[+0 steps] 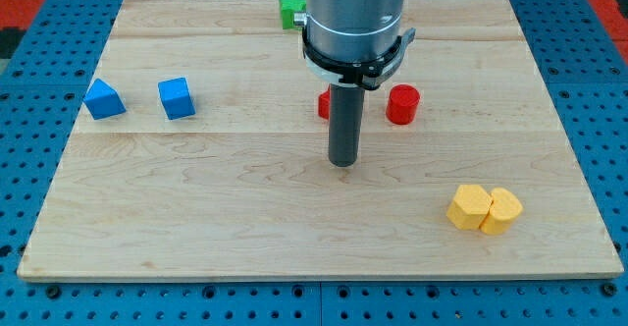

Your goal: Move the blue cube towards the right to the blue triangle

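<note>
Two blue blocks lie near the board's left edge. The right one is a blue cube [177, 98]. The left one [104, 100] has a peaked top and looks like the blue triangle. They sit apart, with a small gap between them. My tip [342, 162] rests on the board near the middle, well to the right of both blue blocks and a little lower in the view. It touches no block.
A red block [322, 103] is partly hidden behind the rod. A red cylinder [402, 103] stands just right of the rod. A green block [290, 10] sits at the top edge, partly hidden. Two yellow blocks [470, 206] [503, 210] touch at the lower right.
</note>
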Robot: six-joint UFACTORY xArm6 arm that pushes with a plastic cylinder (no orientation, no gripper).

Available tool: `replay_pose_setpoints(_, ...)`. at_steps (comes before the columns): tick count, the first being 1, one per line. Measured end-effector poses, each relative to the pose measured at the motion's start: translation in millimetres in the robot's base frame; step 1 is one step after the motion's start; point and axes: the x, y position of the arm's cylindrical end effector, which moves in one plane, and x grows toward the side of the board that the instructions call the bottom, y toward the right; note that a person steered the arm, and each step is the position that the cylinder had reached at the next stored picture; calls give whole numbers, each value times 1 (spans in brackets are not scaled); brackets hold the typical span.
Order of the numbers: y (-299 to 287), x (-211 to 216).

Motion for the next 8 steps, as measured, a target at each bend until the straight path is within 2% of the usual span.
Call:
replay_pose_setpoints(2, 51, 0)
replay_pose_setpoints(4, 58, 4)
replay_pose_setpoints(5, 97, 3)
replay_pose_setpoints(6, 109, 3)
replay_pose_setpoints(7, 113, 2)
replay_pose_setpoints(8, 78, 7)
